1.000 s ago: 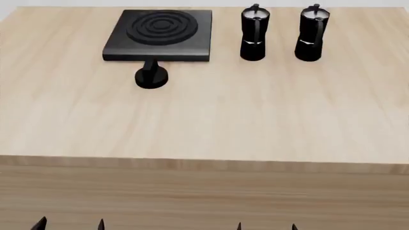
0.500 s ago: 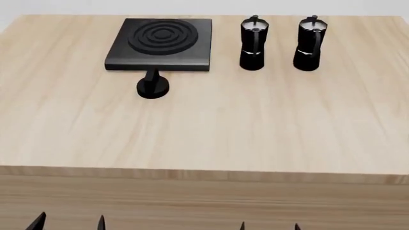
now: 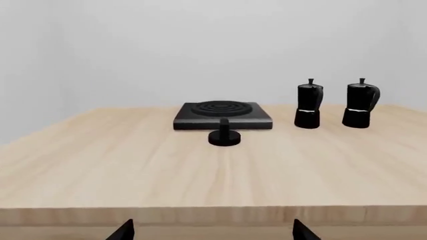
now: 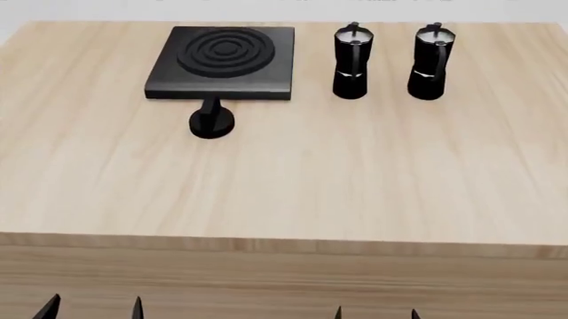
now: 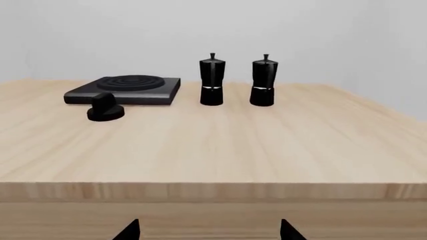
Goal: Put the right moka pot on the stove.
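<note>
1. The right moka pot (image 4: 431, 61) stands upright on the table (image 4: 293, 179), at the far side, well apart from the stove (image 4: 223, 62). The left moka pot (image 4: 352, 61) stands between them, so the pot to move is the one farthest from the stove.

2. The right gripper (image 4: 376, 312) waits below the near table edge, with its two fingertips spread apart and nothing between them. The left gripper (image 4: 92, 308) is also spread and empty, on the stove's side of the robot.

3. From the right gripper the right moka pot lies far ahead across the table and a little to the robot's right. In my judgement the right arm is the nearer one, because the left arm would need to reach diagonally across the open table in front of the stove.

4. The long axis of the pot is vertical. A grasp from the side, at the narrow waist, seems suitable.

5. The head view shows from above the gaps between stove, knob (image 4: 211, 121) and pots. The right wrist view shows the right moka pot (image 5: 263, 81) from the side, with its full height and waist. The left wrist view shows its curved handle (image 3: 373, 95), pointing away from the stove (image 3: 223, 114).
</note>
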